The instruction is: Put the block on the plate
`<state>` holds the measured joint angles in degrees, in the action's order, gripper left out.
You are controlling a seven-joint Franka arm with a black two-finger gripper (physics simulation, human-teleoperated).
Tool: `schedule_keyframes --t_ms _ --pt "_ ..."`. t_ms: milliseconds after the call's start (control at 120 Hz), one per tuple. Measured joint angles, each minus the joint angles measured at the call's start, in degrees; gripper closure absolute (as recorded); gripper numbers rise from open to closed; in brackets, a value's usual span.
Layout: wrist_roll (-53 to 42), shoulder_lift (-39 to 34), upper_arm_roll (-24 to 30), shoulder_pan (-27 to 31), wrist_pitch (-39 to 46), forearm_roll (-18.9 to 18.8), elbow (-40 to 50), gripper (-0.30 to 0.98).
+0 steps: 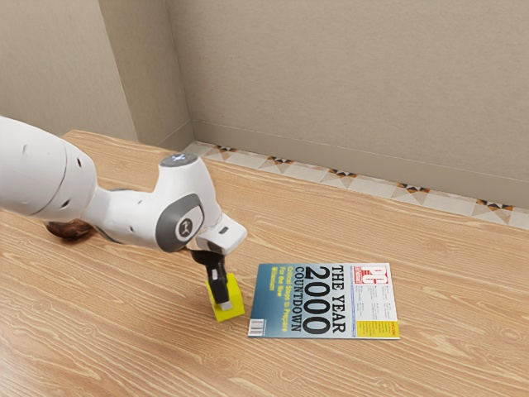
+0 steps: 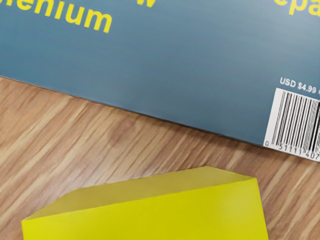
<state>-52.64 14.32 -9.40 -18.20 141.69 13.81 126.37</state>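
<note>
black gripper (image 1: 223, 305) at the yellow block (image 1: 235, 299); i cannot tell whether it is open or closed on it, or whether the block is lifted. the block is just beside the magazine (image 1: 324, 300), so reaching and setting down on the plate are left to do. farther out, the exterior view gives a dark brown round thing (image 1: 69, 231) behind the arm (image 1: 132, 217), perhaps the plate; the wrist view adds the magazine's legible price (image 2: 299, 85).
</note>
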Motion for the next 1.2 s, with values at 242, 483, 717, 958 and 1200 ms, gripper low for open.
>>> schedule_keyframes --t_ms 242,483,717,958,1200 --pt "-1.29 2.24 0.00 -0.73 0.63 0.79 -0.98 0.04" --pt "-2.06 2.09 0.00 -0.88 0.93 0.80 -0.94 0.21" --pt "-2.37 1.51 -0.01 -0.88 1.04 0.68 -0.99 0.22" --pt "-2.62 -0.50 -1.22 1.08 -0.17 -1.22 -5.49 0.27" --pt "-2.76 8.01 -1.61 12.02 -4.69 -4.04 -21.37 0.26"
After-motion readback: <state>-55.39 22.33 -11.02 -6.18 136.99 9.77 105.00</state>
